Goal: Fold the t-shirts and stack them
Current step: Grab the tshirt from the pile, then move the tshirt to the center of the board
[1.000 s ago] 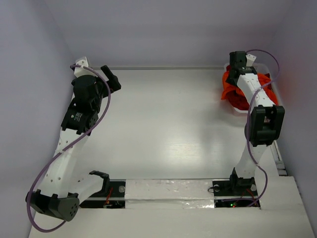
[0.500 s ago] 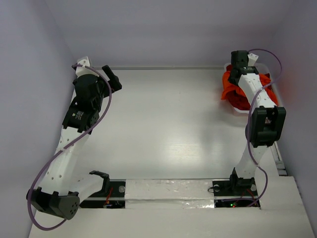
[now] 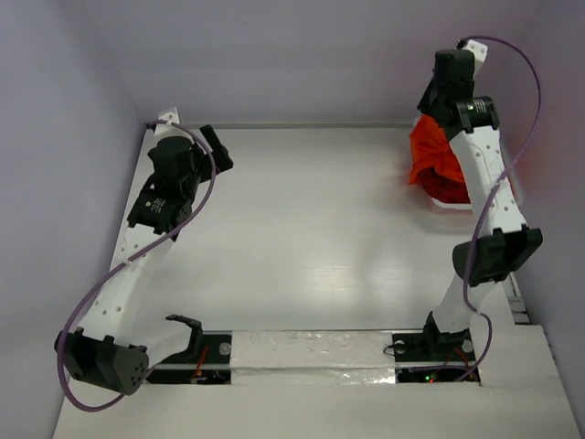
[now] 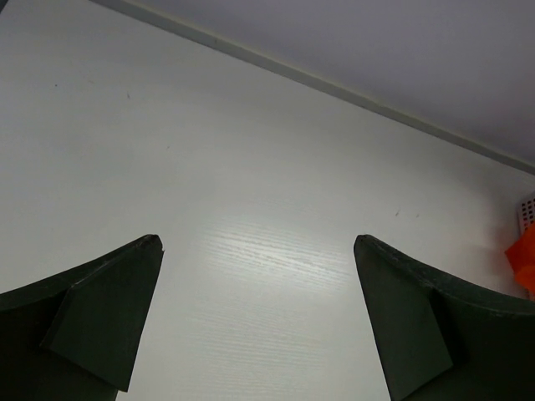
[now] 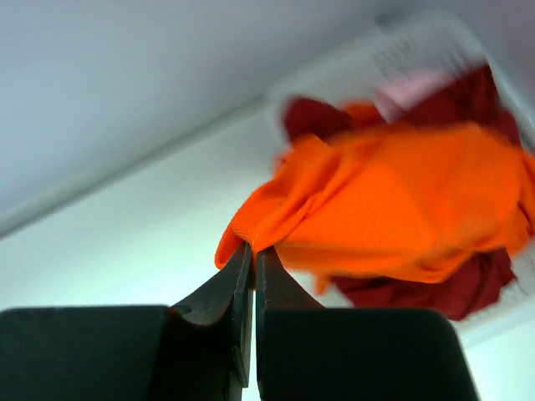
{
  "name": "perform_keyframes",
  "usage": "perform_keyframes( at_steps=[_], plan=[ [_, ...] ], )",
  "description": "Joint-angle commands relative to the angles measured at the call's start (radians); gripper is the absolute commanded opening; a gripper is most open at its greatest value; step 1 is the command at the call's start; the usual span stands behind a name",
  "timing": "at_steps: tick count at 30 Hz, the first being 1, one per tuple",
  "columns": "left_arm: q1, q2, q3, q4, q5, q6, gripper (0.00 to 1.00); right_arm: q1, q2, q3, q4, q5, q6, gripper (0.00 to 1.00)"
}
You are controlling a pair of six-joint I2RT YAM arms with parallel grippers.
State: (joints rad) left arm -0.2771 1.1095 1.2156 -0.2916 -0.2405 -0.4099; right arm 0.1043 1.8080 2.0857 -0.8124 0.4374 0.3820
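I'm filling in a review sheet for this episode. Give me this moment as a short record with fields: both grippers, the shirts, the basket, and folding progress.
left gripper: open, empty, over the bare table
right gripper: shut on an edge of the orange t-shirt
orange t-shirt: crumpled, on top of the pile, drawn toward the right gripper
dark red t-shirts: crumpled beneath the orange one, number unclear
basket: white lattice, far right corner of the table, holds the shirts
progress: nothing folded or stacked yet

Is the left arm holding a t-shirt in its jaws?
No: the left wrist view shows the left gripper with its jaws wide apart and only white table showing between them.
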Motion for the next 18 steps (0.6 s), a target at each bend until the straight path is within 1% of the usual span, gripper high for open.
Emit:
perform_keyframes(
  at_steps=[1,3,4,6,7,9,14,15,17,18],
  plan=[
    [-0.013,-0.007,-0.031,0.048,0.023,-0.017,0.99,0.162,-0.119,0.140,-0.076,-0.034,-0.075,0.00],
    [-0.013,-0.007,-0.031,0.040,0.033,-0.013,0.99,0.230,-0.137,0.209,-0.122,-0.034,-0.092,0.00],
    [-0.013,-0.010,-0.028,0.036,0.032,-0.013,0.99,0.301,-0.141,0.236,-0.139,-0.029,-0.095,0.00],
    [-0.013,-0.020,-0.024,0.020,0.023,-0.009,0.99,0.375,-0.153,0.324,-0.180,0.003,-0.106,0.00],
    [-0.013,-0.026,-0.025,0.017,0.020,-0.009,0.99,0.441,-0.162,0.347,-0.185,0.012,-0.114,0.00],
    [-0.013,-0.051,-0.034,0.009,0.018,-0.013,0.99,0.491,-0.188,0.390,-0.186,0.018,-0.120,0.00],
    [-0.022,-0.102,-0.076,-0.001,0.064,-0.036,0.99,0.609,-0.309,0.383,-0.136,-0.095,-0.146,0.00],
    [-0.022,-0.109,-0.094,-0.007,0.072,-0.038,0.99,0.642,-0.326,0.376,-0.120,-0.158,-0.152,0.00],
    [-0.022,-0.126,-0.117,-0.014,0.078,-0.041,0.99,0.681,-0.358,0.373,-0.117,-0.209,-0.172,0.00],
    [-0.022,-0.146,-0.143,-0.018,0.078,-0.043,0.99,0.734,-0.369,0.370,-0.110,-0.229,-0.181,0.00]
  ],
)
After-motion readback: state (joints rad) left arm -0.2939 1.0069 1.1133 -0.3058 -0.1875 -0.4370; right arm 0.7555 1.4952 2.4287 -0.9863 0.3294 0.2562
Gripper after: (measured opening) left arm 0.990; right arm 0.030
